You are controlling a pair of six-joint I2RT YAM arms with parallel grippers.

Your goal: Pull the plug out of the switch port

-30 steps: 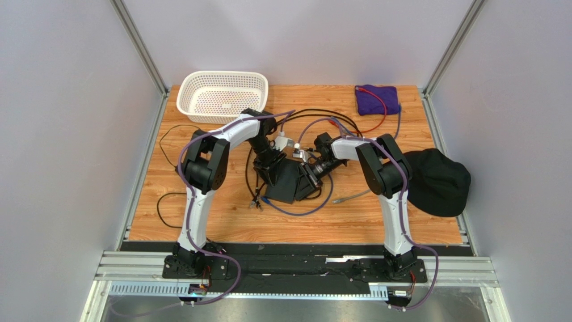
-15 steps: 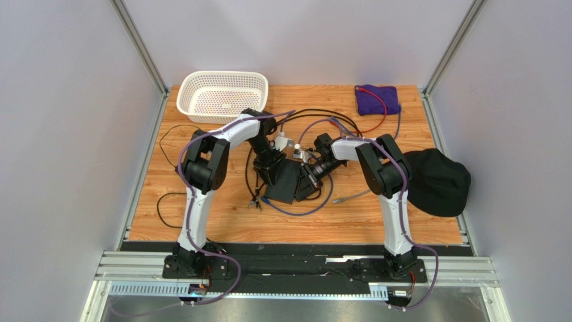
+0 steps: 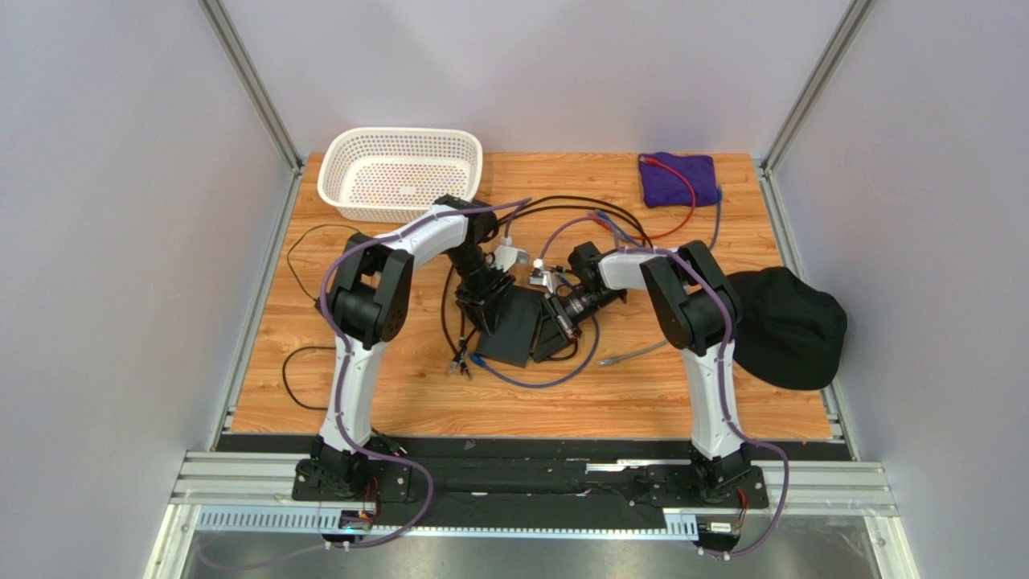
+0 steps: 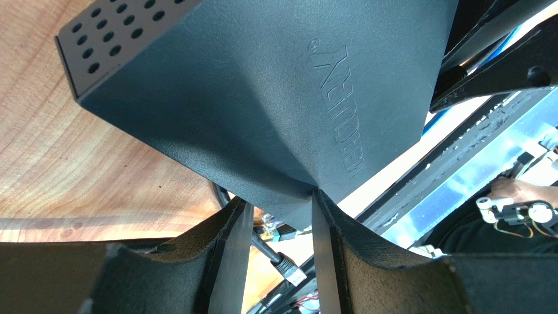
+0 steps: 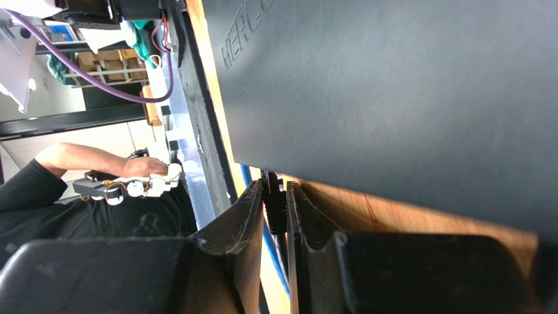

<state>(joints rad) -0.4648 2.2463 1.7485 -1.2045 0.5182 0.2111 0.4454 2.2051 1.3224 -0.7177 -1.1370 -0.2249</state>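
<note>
The switch is a flat matte-black box lying tilted at the table's middle, between my two grippers. In the left wrist view the switch fills the upper frame, and my left gripper is part open at its near corner. My left gripper sits at the switch's far left side. My right gripper is at the switch's right edge. In the right wrist view my right gripper is shut on a black plug right below the switch's edge. The port itself is hidden.
A white basket stands at the back left, a purple cloth at the back right, a black cap at the right edge. Black, blue and red cables loop round the switch; a loose grey plug lies to its right.
</note>
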